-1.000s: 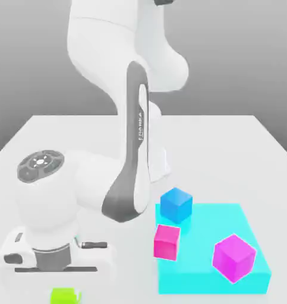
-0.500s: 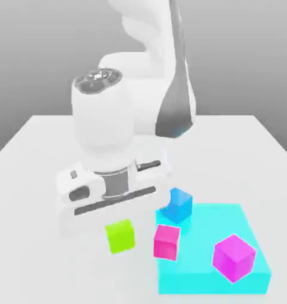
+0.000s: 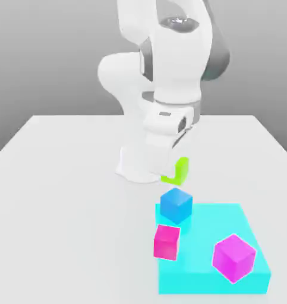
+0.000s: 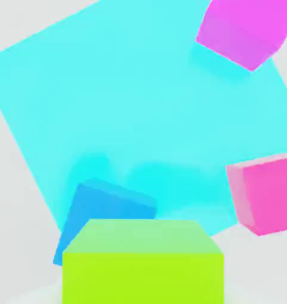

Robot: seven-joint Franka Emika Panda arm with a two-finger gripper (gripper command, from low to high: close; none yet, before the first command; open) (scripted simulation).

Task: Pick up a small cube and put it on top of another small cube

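**Green cube in transit, above blue cube**

Jaws [image 3: 176,170] clamped on green cube [image 3: 177,171], held clear of the worktop [image 3: 62,178], just behind and above blue cube [image 3: 176,205]. I judge blue is the stack target; pink cube [image 3: 167,241] and magenta cube [image 3: 233,256] sit on/near cyan pad [image 3: 205,279], unaffected. Next: centre, lower, release.

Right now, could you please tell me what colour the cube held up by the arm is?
Lime green; it shows best in the hand view.
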